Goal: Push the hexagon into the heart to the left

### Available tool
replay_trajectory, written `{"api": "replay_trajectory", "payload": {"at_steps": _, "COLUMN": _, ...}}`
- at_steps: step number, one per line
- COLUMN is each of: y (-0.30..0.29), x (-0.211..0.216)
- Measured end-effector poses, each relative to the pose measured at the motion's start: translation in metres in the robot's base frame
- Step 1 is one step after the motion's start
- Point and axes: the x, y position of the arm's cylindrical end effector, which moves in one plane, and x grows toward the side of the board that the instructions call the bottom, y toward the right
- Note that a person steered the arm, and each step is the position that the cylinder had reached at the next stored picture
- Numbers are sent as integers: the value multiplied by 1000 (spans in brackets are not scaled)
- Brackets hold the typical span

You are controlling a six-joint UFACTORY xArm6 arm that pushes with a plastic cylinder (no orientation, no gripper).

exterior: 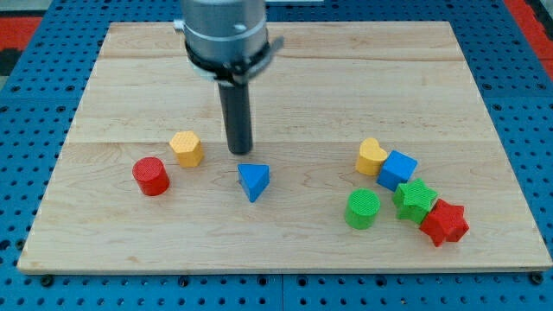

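Observation:
The yellow hexagon [186, 149] lies left of the board's middle. The yellow heart [371, 157] lies far to the view's right, touching a blue cube [397, 169]. My tip [239, 153] rests on the board just right of the hexagon with a small gap between them. It stands just above the blue triangle [253, 181]. The rod hangs from the arm's grey end [225, 34] at the view's top.
A red cylinder [150, 176] lies below-left of the hexagon. At the right, a green cylinder [363, 209], a green star [416, 199] and a red star [444, 223] cluster below the heart and cube. The wooden board [285, 250] sits on a blue pegboard.

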Motion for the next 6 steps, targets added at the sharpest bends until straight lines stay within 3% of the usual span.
{"api": "replay_trajectory", "payload": {"at_steps": 1, "y": -88, "x": -18}}
{"api": "replay_trajectory", "payload": {"at_steps": 2, "y": -105, "x": 13}}
{"api": "replay_trajectory", "payload": {"at_steps": 3, "y": 12, "x": 38}}
{"api": "replay_trajectory", "payload": {"at_steps": 4, "y": 95, "x": 38}}
{"api": "replay_trajectory", "payload": {"at_steps": 5, "y": 76, "x": 30}}
{"api": "replay_trajectory", "payload": {"at_steps": 6, "y": -45, "x": -8}}
